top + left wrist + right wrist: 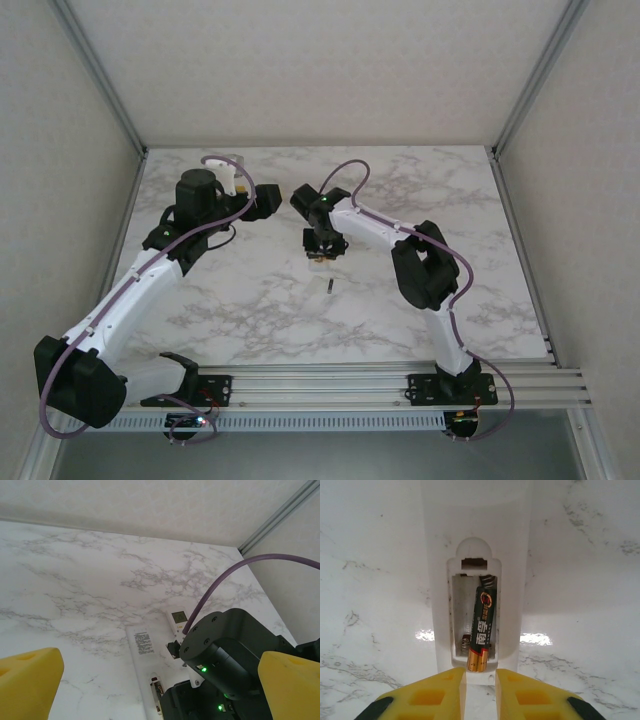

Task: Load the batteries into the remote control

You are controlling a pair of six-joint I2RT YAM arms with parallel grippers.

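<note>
Right wrist view: right tool [480,680], fingers nearly together, sits just below the remote [476,555]; one battery [482,630] lies in the compartment's right slot, left slot bare. Left tool [150,680] gapes wide; marble surface [75,580] upper left.

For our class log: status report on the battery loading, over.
Right end effector nearly closed just below the remote. One battery in the right slot; left slot empty. Spare battery on table. Left end effector open, empty.

Just ahead of my right fingertips I am reading white Chinese characters "南孚" on the battery [481,630]; the remote's [141,652] printed label is staying too small to read.
</note>
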